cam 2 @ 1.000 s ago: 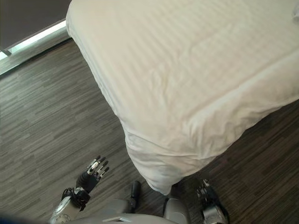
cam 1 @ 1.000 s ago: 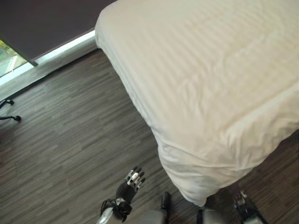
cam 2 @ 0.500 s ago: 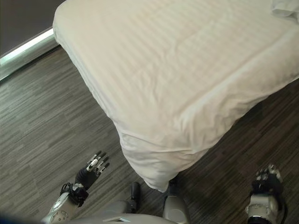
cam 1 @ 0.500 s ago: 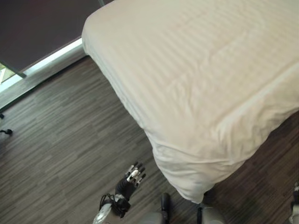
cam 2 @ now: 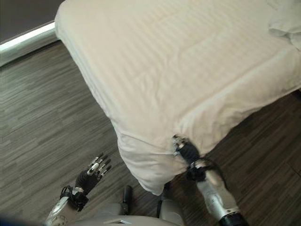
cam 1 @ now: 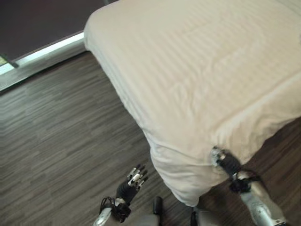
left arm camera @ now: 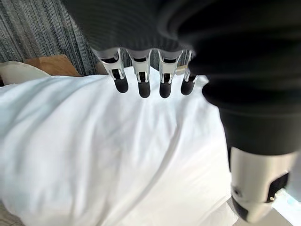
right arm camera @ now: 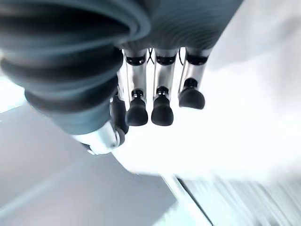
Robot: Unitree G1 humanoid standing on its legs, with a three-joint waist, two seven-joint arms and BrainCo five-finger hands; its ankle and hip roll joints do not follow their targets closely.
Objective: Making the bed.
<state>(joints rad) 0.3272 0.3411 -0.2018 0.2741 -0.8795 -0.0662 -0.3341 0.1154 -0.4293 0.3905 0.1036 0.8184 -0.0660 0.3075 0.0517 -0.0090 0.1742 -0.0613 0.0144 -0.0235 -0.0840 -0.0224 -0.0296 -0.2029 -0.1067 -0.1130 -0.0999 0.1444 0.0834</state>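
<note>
The bed's white striped duvet point(cam 1: 197, 70) covers the mattress, and its near corner point(cam 2: 141, 165) hangs down towards me. My right hand point(cam 2: 182, 148) is raised against the duvet's hanging edge just right of that corner. Its fingers point(right arm camera: 157, 101) are curled, with the tips at the white cloth. My left hand point(cam 1: 132, 180) hovers low over the wooden floor, left of the corner and apart from the bed. Its fingers point(left arm camera: 143, 77) are straight and hold nothing. The duvet point(left arm camera: 117, 155) lies beyond them in the left wrist view.
A white pillow point(cam 2: 288, 21) lies on the bed's far right. Dark wooden floor point(cam 1: 61, 132) runs along the bed's left side to a bright strip point(cam 1: 44, 49) under a dark wall. More floor point(cam 2: 268, 150) shows right of the bed.
My right arm has come up from the lower right, bringing its hand to the duvet's edge by the near corner. The left hand has barely moved. The camera has shifted.
</note>
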